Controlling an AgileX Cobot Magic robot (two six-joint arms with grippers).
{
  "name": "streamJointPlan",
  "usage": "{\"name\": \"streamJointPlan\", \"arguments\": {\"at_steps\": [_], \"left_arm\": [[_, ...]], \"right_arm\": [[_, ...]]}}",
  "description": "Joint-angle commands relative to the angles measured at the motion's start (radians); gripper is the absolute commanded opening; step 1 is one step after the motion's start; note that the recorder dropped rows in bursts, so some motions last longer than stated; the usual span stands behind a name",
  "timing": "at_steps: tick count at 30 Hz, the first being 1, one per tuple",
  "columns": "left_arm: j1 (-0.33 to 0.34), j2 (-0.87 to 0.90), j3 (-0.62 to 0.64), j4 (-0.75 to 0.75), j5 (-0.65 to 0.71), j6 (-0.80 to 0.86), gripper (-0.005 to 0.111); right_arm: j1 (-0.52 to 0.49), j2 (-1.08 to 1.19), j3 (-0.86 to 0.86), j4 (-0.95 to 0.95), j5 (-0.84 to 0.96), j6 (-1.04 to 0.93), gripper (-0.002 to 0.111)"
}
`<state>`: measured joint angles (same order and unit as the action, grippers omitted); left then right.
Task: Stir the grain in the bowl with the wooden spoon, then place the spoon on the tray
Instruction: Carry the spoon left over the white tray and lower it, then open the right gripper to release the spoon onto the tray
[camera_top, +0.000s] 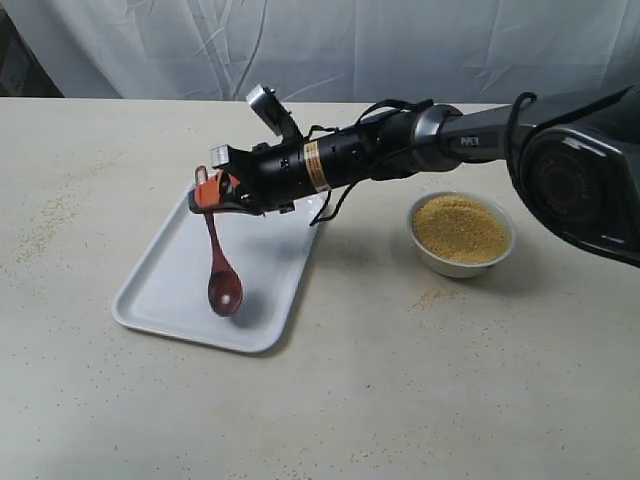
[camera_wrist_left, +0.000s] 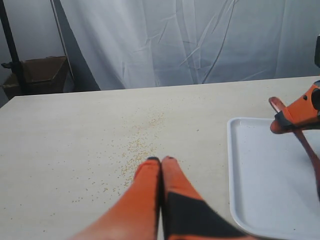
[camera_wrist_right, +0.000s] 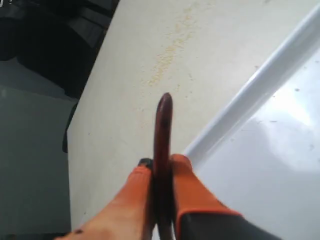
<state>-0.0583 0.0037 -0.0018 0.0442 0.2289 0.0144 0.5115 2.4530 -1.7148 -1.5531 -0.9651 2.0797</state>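
My pale beige table (camera_top: 400, 400) carries the white tray (camera_top: 170, 280) at left, the bowl (camera_top: 450, 265) well apart at right, and spilled granules (camera_top: 435, 296) beside the bowl.

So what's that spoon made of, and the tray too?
The wooden spoon looks like dark reddish-brown wood with a glossy varnish: light glints off it. The tray seems to be smooth white plastic, perhaps melamine, from its soft sheen.

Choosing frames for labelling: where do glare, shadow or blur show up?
Exterior view: sharp, soft light, faint spoon shadow on the tray. Right wrist view: bright glare on the tray, right tool blurred up close. Left wrist view: left tool soft, table sharp.
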Motion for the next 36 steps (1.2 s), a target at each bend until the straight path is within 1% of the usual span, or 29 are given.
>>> {"name": "streamJointPlan", "arguments": {"at_steps": [1, 2, 3, 8, 14, 17, 23, 28, 30, 32, 34, 36], "left_arm": [[-0.004, -0.004, 0.002, 0.001, -0.012, -0.004, 0.000], [-0.004, -0.004, 0.002, 0.001, -0.012, -0.004, 0.000], [-0.004, -0.004, 0.002, 0.001, -0.012, -0.004, 0.000], [-0.004, -0.004, 0.002, 0.001, -0.012, -0.004, 0.000], [-0.004, -0.004, 0.002, 0.001, -0.012, -0.004, 0.000], [-0.004, -0.004, 0.002, 0.001, -0.012, -0.004, 0.000], [-0.004, -0.004, 0.002, 0.001, -0.012, -0.004, 0.000], [-0.004, -0.004, 0.002, 0.001, -0.012, -0.004, 0.000], [-0.004, -0.004, 0.002, 0.001, -0.012, -0.004, 0.000], [-0.004, -0.004, 0.002, 0.001, -0.012, -0.004, 0.000], [-0.004, -0.004, 0.002, 0.001, -0.012, -0.004, 0.000], [-0.004, -0.004, 0.002, 0.001, -0.012, -0.004, 0.000]], "right_arm": [[0.012, -0.003, -0.008, -0.011, 0.082, 0.037, 0.054], [0.012, -0.003, -0.008, -0.022, 0.095, 0.037, 0.063], [0.012, -0.003, -0.008, -0.064, 0.114, 0.037, 0.068], [0.012, -0.035, -0.008, -0.183, 0.219, 0.037, 0.068], [0.012, -0.101, -0.008, -0.191, 0.356, 0.025, 0.068], [0.012, -0.106, -0.008, -0.191, 0.364, 0.012, 0.068], [0.022, -0.074, -0.006, -0.191, 0.284, 0.007, 0.068], [0.008, -0.095, -0.006, -0.191, 0.335, 0.007, 0.068], [-0.005, -0.122, -0.006, -0.191, 0.353, 0.007, 0.065], [-0.026, -0.158, -0.006, -0.191, 0.351, 0.007, 0.059], [-0.046, -0.199, -0.006, -0.191, 0.314, 0.007, 0.047], [-0.063, -0.232, -0.006, -0.191, 0.223, 0.006, 0.029]]}}
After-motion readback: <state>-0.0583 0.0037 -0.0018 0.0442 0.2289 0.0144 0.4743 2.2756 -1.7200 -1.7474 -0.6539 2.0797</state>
